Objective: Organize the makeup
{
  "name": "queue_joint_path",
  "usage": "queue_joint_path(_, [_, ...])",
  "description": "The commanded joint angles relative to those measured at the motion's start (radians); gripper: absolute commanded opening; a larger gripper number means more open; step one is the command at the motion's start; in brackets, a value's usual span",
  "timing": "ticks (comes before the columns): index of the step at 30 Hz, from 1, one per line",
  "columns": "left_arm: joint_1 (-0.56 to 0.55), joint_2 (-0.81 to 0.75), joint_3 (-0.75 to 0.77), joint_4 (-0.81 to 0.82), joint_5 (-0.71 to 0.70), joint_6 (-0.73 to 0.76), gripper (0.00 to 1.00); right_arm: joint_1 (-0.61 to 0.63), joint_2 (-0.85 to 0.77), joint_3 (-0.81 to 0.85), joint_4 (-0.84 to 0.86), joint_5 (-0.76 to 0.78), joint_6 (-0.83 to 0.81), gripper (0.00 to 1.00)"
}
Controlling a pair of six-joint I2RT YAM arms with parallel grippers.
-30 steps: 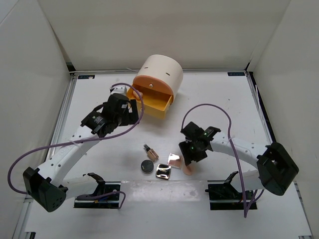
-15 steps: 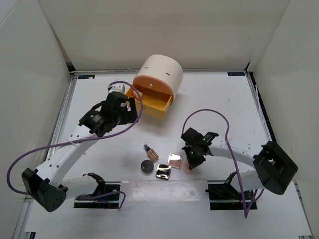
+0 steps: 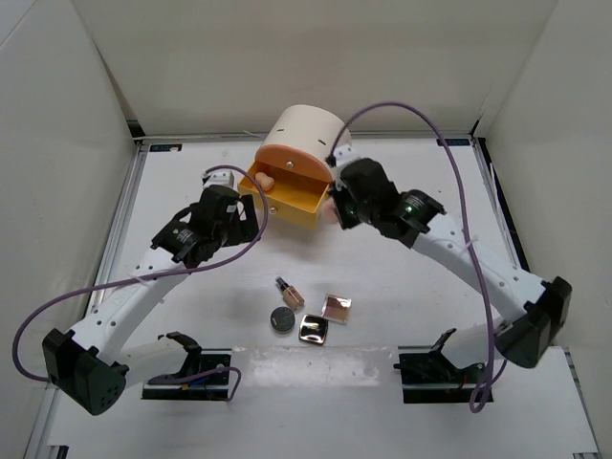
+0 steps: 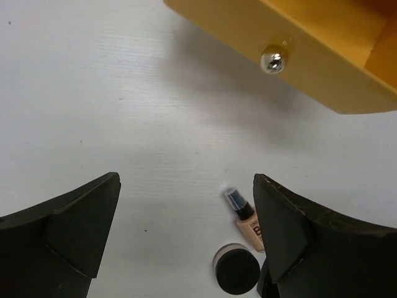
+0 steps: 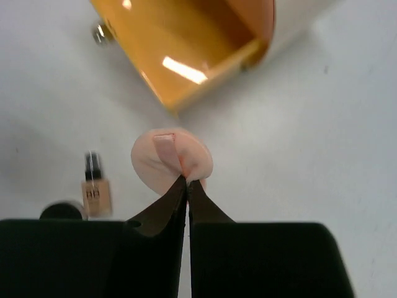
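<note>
Seen from above, your right gripper hung at the 3 o'clock corner of the open orange drawer. It was pinched on the peach puff, which was held off the table just beside the drawer's rim. The drawer jutted toward 7 o'clock from the cream cylinder at the table's 12 o'clock edge. Your left gripper hovered at the drawer's 9 o'clock side, spread wide and holding nothing. At 6 o'clock, well apart from the drawer, a foundation bottle, the black round compact, a shiny square compact and a pink-tinted square compact lay close together. Your left wrist camera caught both dark fingers splayed over white tabletop, with the drawer front and its silver knob at 1 o'clock. The foundation bottle and black round compact lay at 5 o'clock, beside the right-hand finger. From your right wrist camera, the two fingers met in a tight nip on the edge of the peach puff. The drawer's open tray lay at 12 o'clock beyond it, and the foundation bottle and black round compact sat at 9 o'clock on the table below.
</note>
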Motion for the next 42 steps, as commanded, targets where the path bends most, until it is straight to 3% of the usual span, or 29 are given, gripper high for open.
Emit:
queue_joint_path(1, [0.014, -0.035, -0.045, 0.067, 0.053, -0.003, 0.98, -0.003, 0.152, 0.132, 0.119, -0.039, -0.172, 0.05])
queue_joint_path(5, [0.017, -0.023, -0.088, 0.113, 0.064, -0.012, 0.98, -0.046, 0.334, 0.356, 0.126, -0.063, -0.243, 0.1])
queue_joint_path(8, [0.017, 0.001, -0.088, 0.146, 0.064, -0.017, 0.98, -0.064, 0.435, 0.447, 0.055, -0.051, -0.24, 0.26])
queue_joint_path(9, [0.017, 0.011, -0.087, 0.153, 0.056, -0.016, 0.98, -0.061, 0.441, 0.45, 0.058, -0.045, -0.243, 0.44])
queue_joint_path(12, [0.015, 0.035, -0.087, 0.185, 0.07, -0.003, 0.98, -0.061, 0.423, 0.456, 0.082, -0.057, -0.261, 0.69])
queue_joint_path(14, [0.017, 0.057, -0.088, 0.22, 0.09, 0.017, 0.98, -0.061, 0.403, 0.463, 0.107, -0.064, -0.281, 0.75])
queue_joint_path(20, [0.021, 0.142, -0.093, 0.312, 0.108, 0.035, 0.83, -0.153, 0.392, 0.515, 0.214, -0.119, -0.301, 0.86])
queue_joint_path(25, [0.035, 0.235, -0.054, 0.386, 0.134, 0.063, 0.76, -0.356, 0.484, 0.616, 0.263, -0.453, -0.281, 0.95])
queue_joint_path(30, [0.061, 0.29, -0.062, 0.459, 0.16, 0.084, 0.71, -0.477, 0.613, 0.74, 0.316, -0.675, -0.321, 0.97])
queue_joint_path(36, [0.093, 0.363, -0.034, 0.521, 0.179, 0.072, 0.66, -0.531, 0.779, 0.886, 0.395, -0.863, -0.289, 0.99])
queue_joint_path(42, [0.115, 0.412, -0.001, 0.585, 0.194, 0.089, 0.65, -0.561, 0.84, 0.825, 0.628, -0.996, -0.196, 0.99])
